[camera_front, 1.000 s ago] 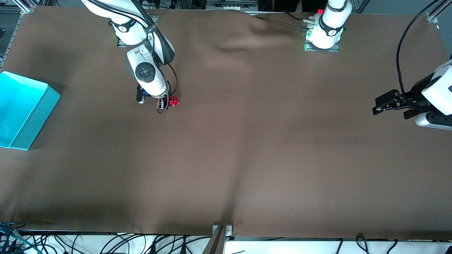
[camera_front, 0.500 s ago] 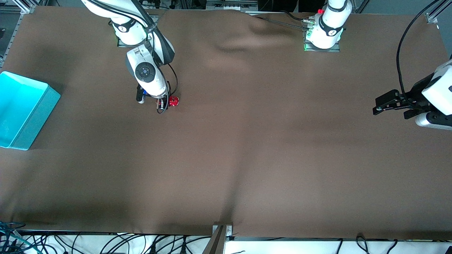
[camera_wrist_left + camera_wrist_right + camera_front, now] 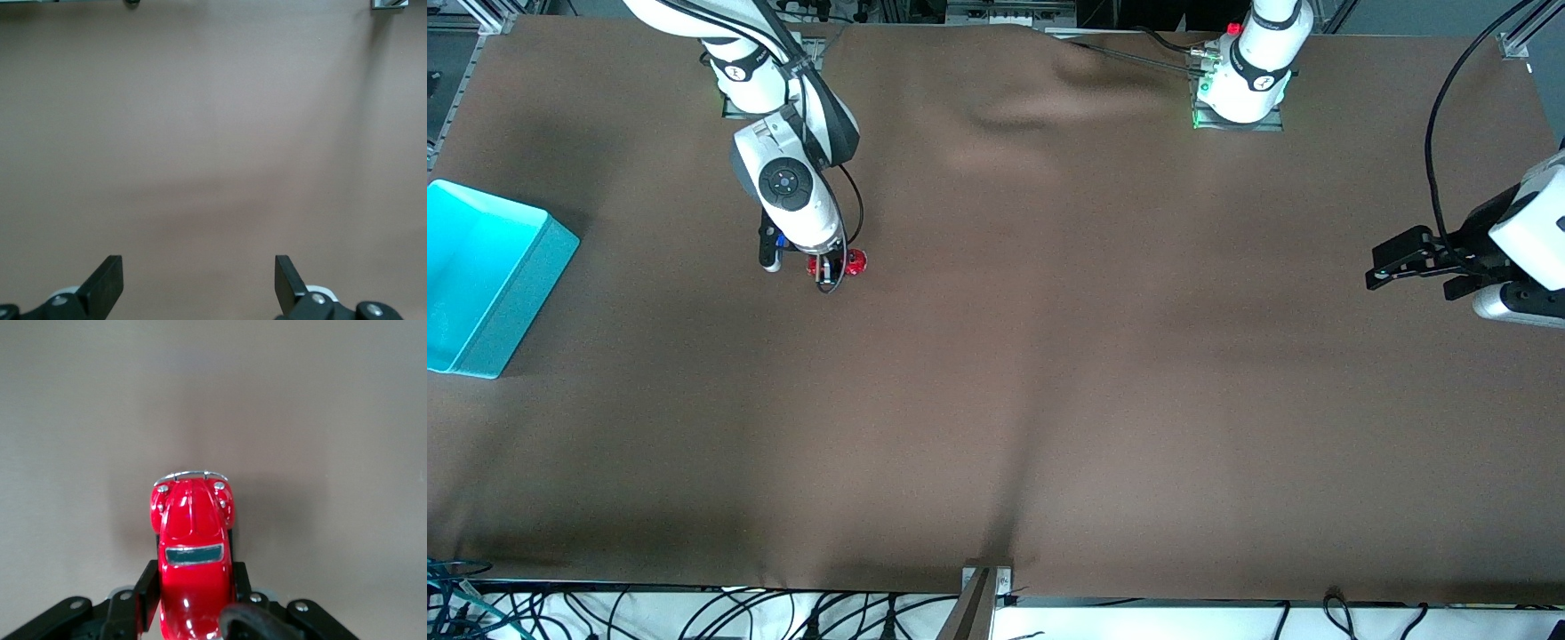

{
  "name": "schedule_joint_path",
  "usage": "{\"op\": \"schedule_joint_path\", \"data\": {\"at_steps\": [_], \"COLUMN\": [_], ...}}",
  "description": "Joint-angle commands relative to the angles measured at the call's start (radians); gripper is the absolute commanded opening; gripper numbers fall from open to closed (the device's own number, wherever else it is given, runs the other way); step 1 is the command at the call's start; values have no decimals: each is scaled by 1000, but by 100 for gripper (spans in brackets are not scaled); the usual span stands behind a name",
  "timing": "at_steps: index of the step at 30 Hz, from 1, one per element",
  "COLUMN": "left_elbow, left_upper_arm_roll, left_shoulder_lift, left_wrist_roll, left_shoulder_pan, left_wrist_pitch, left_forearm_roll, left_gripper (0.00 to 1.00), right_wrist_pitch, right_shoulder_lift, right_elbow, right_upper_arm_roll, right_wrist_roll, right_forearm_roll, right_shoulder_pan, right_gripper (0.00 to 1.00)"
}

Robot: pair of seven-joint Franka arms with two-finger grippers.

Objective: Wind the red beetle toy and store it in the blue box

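- While the left pincer (image 3: 1376, 274) waits spread over the left arm's end of the brown-clothed bench (image 3: 1049, 373), the right pincer (image 3: 829, 267) pinches the tiny glossy red beetle toy (image 3: 193, 560).
- The bright turquoise rectangular plastic box (image 3: 482, 276) sits empty at the right arm's end, well apart.

The red beetle toy (image 3: 192, 547) is glossy red with a dark green-tinted window and chrome trim. The blue box (image 3: 482, 276) is plain turquoise. The bench (image 3: 1103, 373) is brown.

We see a brown cloth (image 3: 1049, 356) covering the surface, rumpled up top, cables (image 3: 694, 613) along the near edge.
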Motion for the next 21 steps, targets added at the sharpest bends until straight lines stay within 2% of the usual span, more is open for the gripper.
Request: {"op": "schedule_joint_path", "data": {"at_steps": [1, 7, 17, 21], "left_elbow": [3, 1, 1, 1], "left_upper_arm_roll": [9, 9, 9, 9], "left_shoulder_lift": [-3, -3, -3, -3], "left_wrist_roll": [31, 31, 31, 31], "left_shoulder_pan": [1, 1, 1, 1], "left_wrist_pitch": [-11, -11, -11, -11], "left_forearm_roll": [-21, -22, -24, -24], "left_gripper": [100, 100, 100, 100], "right_wrist_pitch": [-80, -137, -143, -192], "right_shoulder_lift": [-20, -22, -48, -69], "right_elbow": [51, 99, 105, 105], "right_upper_arm_roll": [5, 6, 6, 6], "right_wrist_roll": [-84, -213, -457, -549], "right_forearm_roll": [-19, -15, -15, -15], "right_shoulder_pan": [-40, -74, -152, -186], "right_gripper": [0, 0, 0, 0]}}
